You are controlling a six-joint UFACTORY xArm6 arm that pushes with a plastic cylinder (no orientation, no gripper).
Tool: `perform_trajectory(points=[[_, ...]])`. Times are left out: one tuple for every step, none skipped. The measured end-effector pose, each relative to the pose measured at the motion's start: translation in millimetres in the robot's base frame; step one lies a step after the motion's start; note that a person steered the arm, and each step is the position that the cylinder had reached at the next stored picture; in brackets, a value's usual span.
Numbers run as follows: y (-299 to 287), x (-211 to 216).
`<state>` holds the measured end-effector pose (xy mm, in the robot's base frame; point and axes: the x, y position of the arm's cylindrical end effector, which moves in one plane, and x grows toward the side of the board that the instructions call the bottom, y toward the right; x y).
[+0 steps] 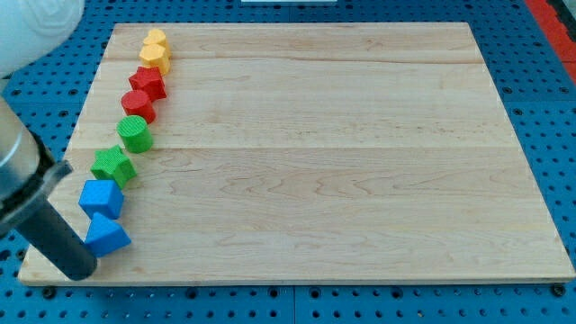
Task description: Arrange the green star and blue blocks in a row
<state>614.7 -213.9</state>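
Observation:
The green star [112,166] lies near the board's left edge. Just below it sits a blue cube [100,197], and below that a blue wedge-shaped block [107,236]; the three run in a slanted line, close together. My dark rod comes in from the view's left, and my tip [79,268] rests at the board's bottom left corner, just left of and below the blue wedge-shaped block, almost touching it.
Above the green star the line goes on up the left edge: a green cylinder [136,133], a red cylinder [139,104], a red star [148,83] and two yellow blocks [156,49]. The wooden board [324,162] lies on a blue pegboard.

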Motion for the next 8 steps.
perform_trajectory(points=[[10.8, 2.7], [54.5, -5.0], [62.0, -11.5], [49.0, -31.9], [45.8, -38.7], [43.8, -39.0], [41.5, -38.1], [52.3, -38.1]])
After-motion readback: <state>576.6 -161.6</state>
